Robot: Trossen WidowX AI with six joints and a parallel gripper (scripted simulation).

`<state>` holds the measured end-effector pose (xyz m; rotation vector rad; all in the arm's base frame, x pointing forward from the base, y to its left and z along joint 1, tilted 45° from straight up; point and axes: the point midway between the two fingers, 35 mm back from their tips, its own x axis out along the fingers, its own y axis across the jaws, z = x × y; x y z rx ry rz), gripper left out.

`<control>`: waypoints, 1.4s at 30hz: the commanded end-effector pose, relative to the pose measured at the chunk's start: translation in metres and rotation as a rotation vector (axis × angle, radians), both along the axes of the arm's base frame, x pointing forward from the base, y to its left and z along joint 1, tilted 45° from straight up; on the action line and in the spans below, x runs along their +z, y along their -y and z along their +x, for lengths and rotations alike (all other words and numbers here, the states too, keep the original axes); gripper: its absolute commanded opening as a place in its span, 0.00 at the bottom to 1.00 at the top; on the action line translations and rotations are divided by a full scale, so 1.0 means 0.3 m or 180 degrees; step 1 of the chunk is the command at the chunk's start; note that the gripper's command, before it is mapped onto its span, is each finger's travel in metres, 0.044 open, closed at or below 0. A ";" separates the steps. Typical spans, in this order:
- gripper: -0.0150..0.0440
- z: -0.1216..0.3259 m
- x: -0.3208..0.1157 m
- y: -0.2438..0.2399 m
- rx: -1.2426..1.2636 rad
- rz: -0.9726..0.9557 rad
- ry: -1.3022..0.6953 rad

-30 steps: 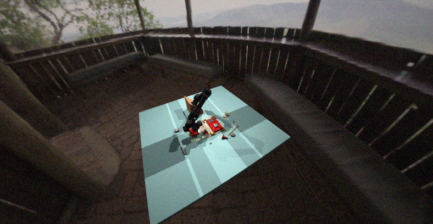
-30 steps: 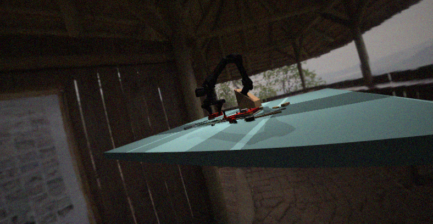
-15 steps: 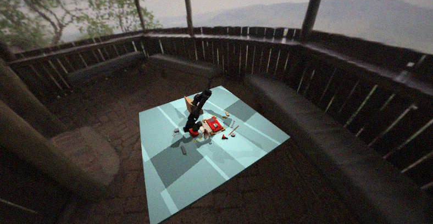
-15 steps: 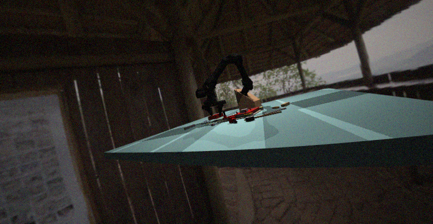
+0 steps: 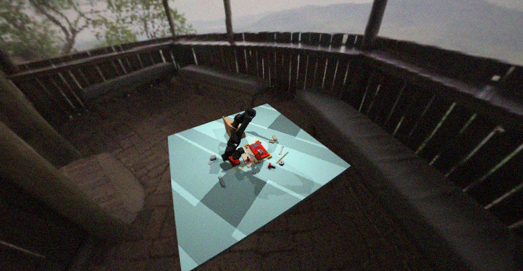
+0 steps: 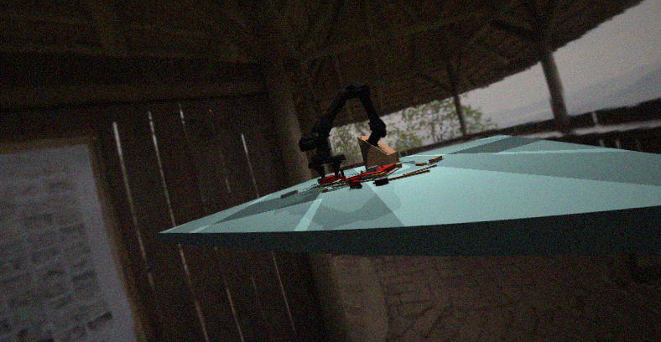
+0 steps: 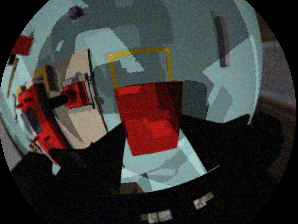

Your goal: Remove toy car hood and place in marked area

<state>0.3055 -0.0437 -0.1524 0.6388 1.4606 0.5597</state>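
Currently, two jaws [image 5: 233,156] [image 6: 329,173] grip one red hood [image 5: 235,161] [image 6: 329,179] [image 7: 150,119] by one yellow-marked area [image 7: 169,65].

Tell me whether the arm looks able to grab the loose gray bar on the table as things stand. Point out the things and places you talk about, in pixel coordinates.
Probably not yet: the hand [image 5: 233,156] [image 6: 329,172] is shut on the red hood [image 5: 235,161] [image 6: 327,179] [image 7: 151,120]. Nothing visible blocks the gray bar [image 5: 222,181] [image 6: 289,194] [image 7: 221,42] itself, so it looks gettable once the hood is down.
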 end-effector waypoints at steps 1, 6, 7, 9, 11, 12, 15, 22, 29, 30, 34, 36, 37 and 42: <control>0.25 0.000 -0.004 -0.007 -0.0009 0.0013 -0.0004; 0.25 0.000 -0.010 -0.013 -0.0009 0.0014 -0.0004; 0.25 0.000 -0.011 -0.014 -0.0009 0.0014 -0.0004; 0.25 0.000 -0.014 -0.016 -0.0009 0.0014 -0.0004; 0.25 0.001 -0.016 -0.019 -0.0009 0.0014 -0.0004; 0.25 0.001 -0.017 -0.020 -0.0009 0.0014 -0.0004; 0.25 0.001 -0.020 -0.024 -0.0009 0.0015 -0.0004; 0.34 0.001 -0.023 -0.023 0.0000 0.0002 0.0000; 0.65 0.001 -0.023 -0.023 0.0000 0.0002 0.0000; 0.70 0.001 -0.023 -0.023 0.0000 0.0002 0.0000; 0.88 0.001 -0.023 -0.023 0.0000 0.0002 0.0000; 0.97 0.001 -0.023 -0.023 0.0000 0.0002 0.0000; 1.00 0.002 -0.017 -0.016 0.0000 0.0001 0.0000; 1.00 0.001 0.085 0.090 0.0002 0.0001 -0.0007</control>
